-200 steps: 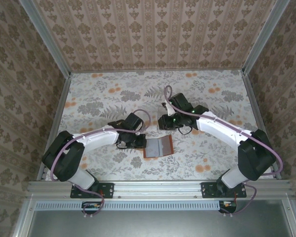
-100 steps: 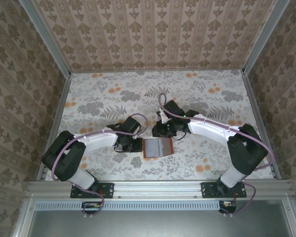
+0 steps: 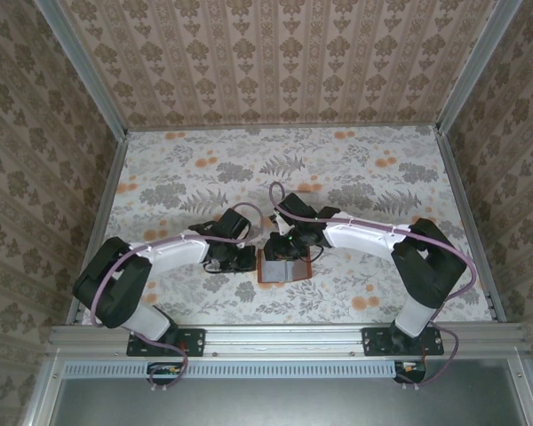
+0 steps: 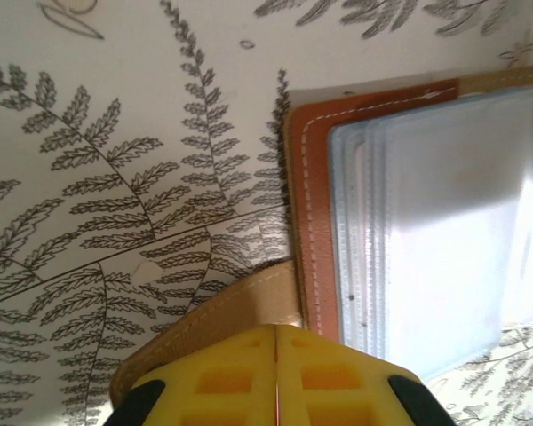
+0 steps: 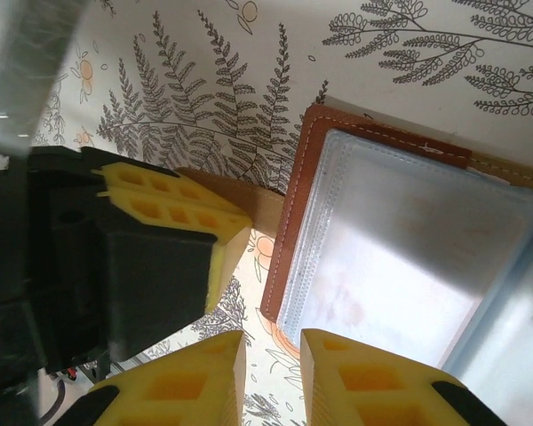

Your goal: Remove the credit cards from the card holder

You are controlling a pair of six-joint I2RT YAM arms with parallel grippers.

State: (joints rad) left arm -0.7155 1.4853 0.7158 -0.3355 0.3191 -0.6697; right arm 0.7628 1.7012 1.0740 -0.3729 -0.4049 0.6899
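The card holder (image 3: 284, 266) lies open on the table, with a reddish-brown rim (image 4: 306, 195) and grey-blue slots facing up. A pale credit card (image 5: 400, 257) with faint pinkish marks sits in the slots under their clear layers. My left gripper (image 3: 251, 259) is at the holder's left edge, shut on its tan leather strap (image 4: 240, 311), fingers pressed together (image 4: 275, 330). My right gripper (image 3: 291, 251) hovers over the holder's left side. It is open by a narrow gap (image 5: 271, 342), with bare table showing between the fingers. The left gripper's yellow fingers (image 5: 173, 213) are close beside it.
The floral table (image 3: 364, 177) is walled with patterned panels at the back and both sides. A metal rail (image 3: 284, 335) runs along the near edge. Both grippers crowd the holder's left edge, and open table lies behind and to the right.
My right arm has swung left and nearer, bringing its gripper from behind the holder to just over it. The left gripper has kept its place at the holder's left edge.
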